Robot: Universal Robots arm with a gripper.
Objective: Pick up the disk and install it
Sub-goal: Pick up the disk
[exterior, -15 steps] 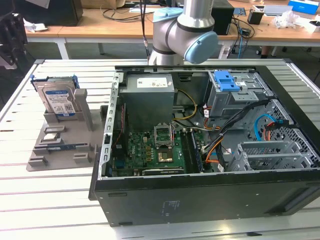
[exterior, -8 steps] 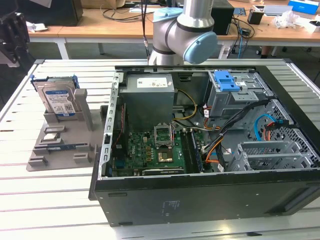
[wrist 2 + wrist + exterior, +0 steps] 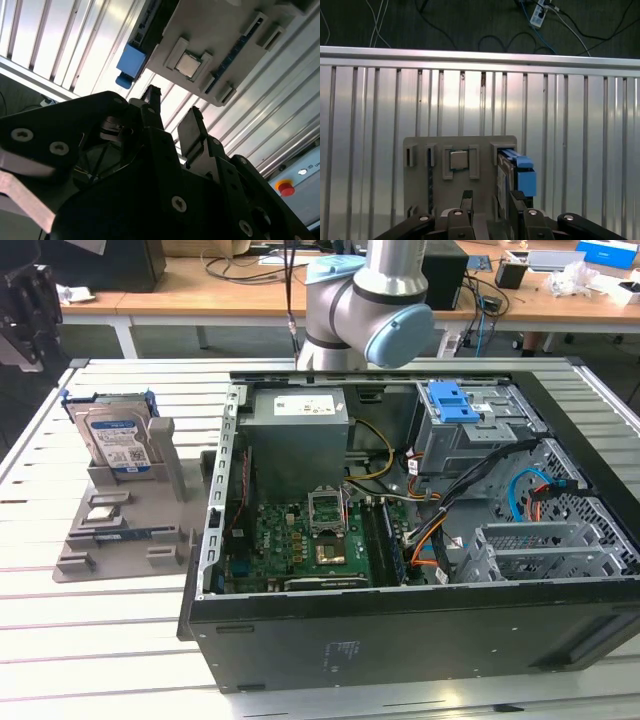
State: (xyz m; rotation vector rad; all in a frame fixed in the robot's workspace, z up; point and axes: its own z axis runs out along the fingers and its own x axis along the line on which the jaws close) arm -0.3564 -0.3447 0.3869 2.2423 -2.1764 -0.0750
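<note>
Tool (image 3: 491, 200): open, its two dark fingers (image 3: 467, 199) parted with nothing between them. In both wrist views it hangs near the grey holder (image 3: 422, 172), clear of the disk (image 3: 506, 176).
Disk: in the exterior view the disk (image 3: 118, 440) stands upright on its edge in a slot of the holder, with its white-and-blue label facing outward. Its blue carrier frame (image 3: 108, 400) runs round the edges.
Holder: lies flat on the surface (image 3: 90, 650) near the edge at the exterior view's left, just beside the computer case (image 3: 400, 645). A small square chip (image 3: 458, 160) sits in one recess, next to the disk's slot, and a narrow memory module (image 3: 108, 535) lies in another.
Computer case: a black tower on its side with the panel off, taking up the surface's middle and the exterior view's right.
Inside the case: a green motherboard (image 3: 300, 545), a grey power supply (image 3: 298, 445) with a white sticker, and a metal drive cage (image 3: 480, 435) with a blue latch plate (image 3: 452, 400) on top. Orange, blue and black cables run between them.
Arm: a grey and light-blue joint (image 3: 375, 300) rises at the surface's far edge, behind the case.
Surface: white and slatted, with long ribs running across it.
Background: wooden desks (image 3: 200, 295) with cables stand beyond the surface. A red push button (image 3: 285, 188) shows in the second wrist view.
</note>
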